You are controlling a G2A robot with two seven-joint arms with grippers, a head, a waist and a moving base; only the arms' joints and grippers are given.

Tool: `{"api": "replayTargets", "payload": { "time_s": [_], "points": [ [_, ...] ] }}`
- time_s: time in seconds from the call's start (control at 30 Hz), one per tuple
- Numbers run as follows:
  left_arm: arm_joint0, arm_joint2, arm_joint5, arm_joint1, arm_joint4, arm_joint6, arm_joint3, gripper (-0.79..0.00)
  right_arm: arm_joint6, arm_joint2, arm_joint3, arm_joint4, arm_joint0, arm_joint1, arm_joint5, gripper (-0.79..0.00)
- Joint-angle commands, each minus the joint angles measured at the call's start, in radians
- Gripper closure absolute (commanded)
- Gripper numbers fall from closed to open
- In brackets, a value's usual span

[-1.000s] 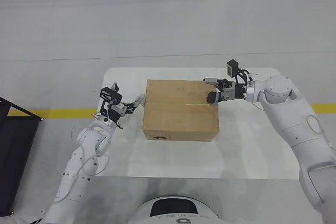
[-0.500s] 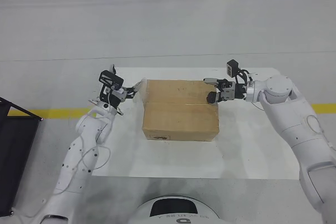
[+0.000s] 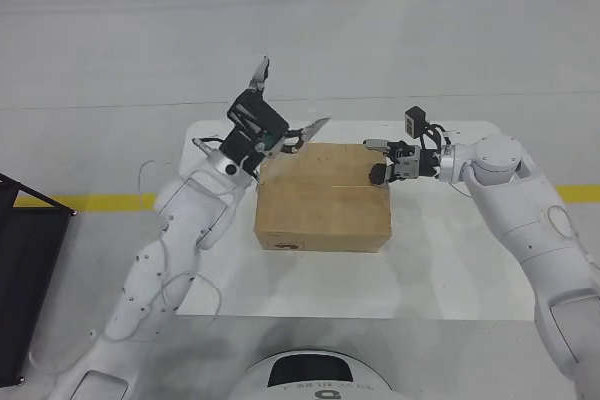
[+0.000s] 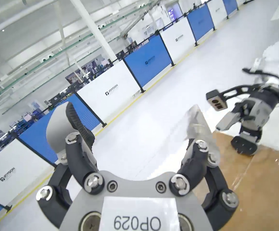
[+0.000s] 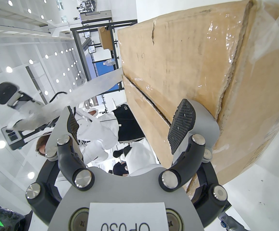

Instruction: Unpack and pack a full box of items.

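A closed cardboard box (image 3: 320,200) sits mid-table, its top flaps meeting in a seam (image 5: 144,94). My left gripper (image 3: 287,100) is raised above the box's far left corner, open (image 4: 129,121), with a strip of clear tape (image 4: 197,123) stuck to one finger. In the right wrist view the tape (image 5: 93,87) stretches from the seam's far end toward that gripper. My right gripper (image 3: 377,160) is open at the box's right end, beside the seam (image 5: 127,116); one pad (image 5: 181,126) lies against the top of the box. The left wrist view shows it too (image 4: 235,133).
The white table (image 3: 430,270) has free room in front of and to the right of the box. A black rack (image 3: 10,250) stands on the floor to the left. A yellow floor line (image 3: 100,202) passes beneath the table.
My left arm has lifted from the box's left end, up and toward the far side, fingers still wide open. The right arm and the box have not moved.
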Motion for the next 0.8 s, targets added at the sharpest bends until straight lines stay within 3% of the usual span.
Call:
{"api": "replayTargets", "payload": {
  "time_s": [0.0, 0.17, 0.3, 0.57, 0.77],
  "points": [
    [-0.011, 0.016, 0.017, -0.007, -0.056, -0.016, -0.030, -0.785, 0.000, 0.000, 0.000, 0.000, 0.000, 0.000, 0.000, -0.785],
    [-0.011, 0.011, 0.089, -0.021, -0.223, -0.067, -0.060, -0.785, 0.000, 0.000, 0.000, 0.000, 0.000, 0.000, 0.000, -0.785],
    [0.027, -0.040, 0.101, -0.018, -0.288, -0.075, -0.056, -0.785, 0.000, 0.000, 0.000, 0.000, 0.000, 0.000, 0.000, -0.785],
    [0.216, -0.256, 0.096, 0.006, -0.354, -0.004, -0.038, -0.785, 0.000, 0.000, 0.000, 0.000, 0.000, 0.000, 0.000, -0.785],
    [0.356, -0.396, 0.036, 0.023, -0.375, 0.070, 0.040, -0.785, 0.000, 0.000, 0.000, 0.000, 0.000, 0.000, 0.000, -0.785]
  ]
}}
